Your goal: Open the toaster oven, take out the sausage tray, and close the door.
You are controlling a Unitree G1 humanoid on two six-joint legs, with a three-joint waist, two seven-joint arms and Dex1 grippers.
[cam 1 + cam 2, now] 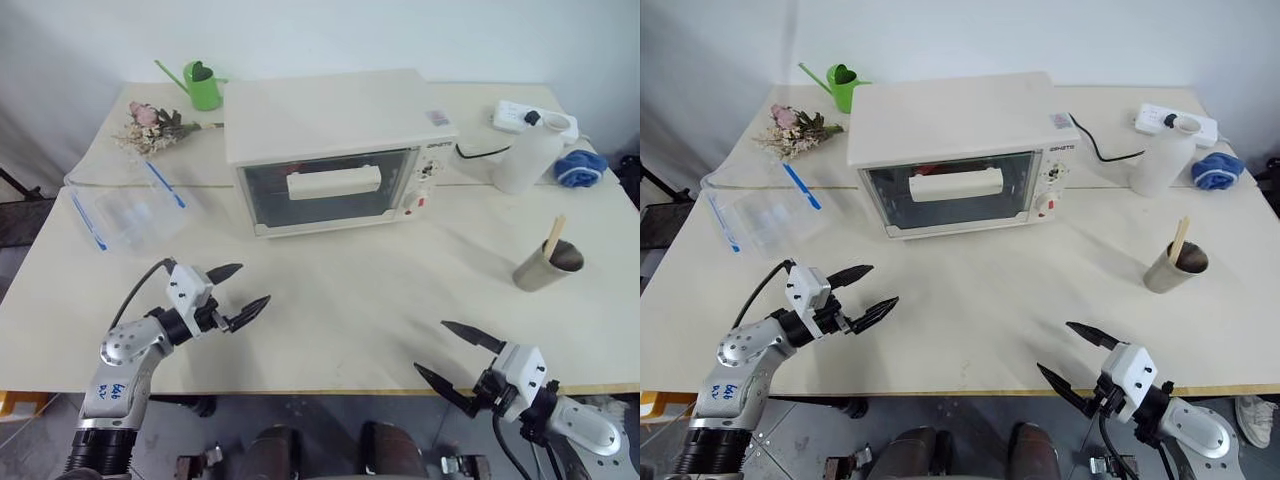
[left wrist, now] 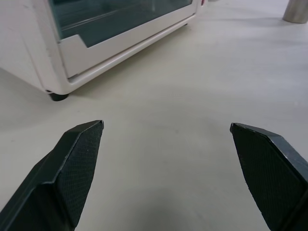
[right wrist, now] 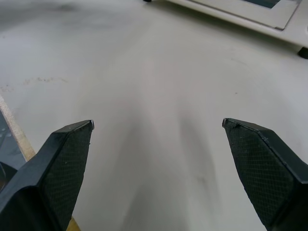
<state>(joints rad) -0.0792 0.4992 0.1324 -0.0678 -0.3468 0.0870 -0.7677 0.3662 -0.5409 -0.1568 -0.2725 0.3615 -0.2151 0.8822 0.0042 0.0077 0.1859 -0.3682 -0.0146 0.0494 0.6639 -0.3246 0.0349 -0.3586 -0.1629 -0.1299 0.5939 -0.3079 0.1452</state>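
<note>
The toaster oven (image 1: pixel 335 150) sits at the back middle of the tabletop (image 1: pixel 350 300), its door (image 1: pixel 330 187) shut (cream bar handle across the glass). The left end effector (image 1: pixel 237 291) hovers spread wide and empty over the tabletop, well short of the oven. The right end effector (image 1: pixel 458 357) hangs near the front edge, equally wide and empty.

Soft, even overhead light leaves only faint shadows on the pale counter (image 1: pixel 350 290), mild glare whitens the upper wall, and wrist views blur toward near edges.
</note>
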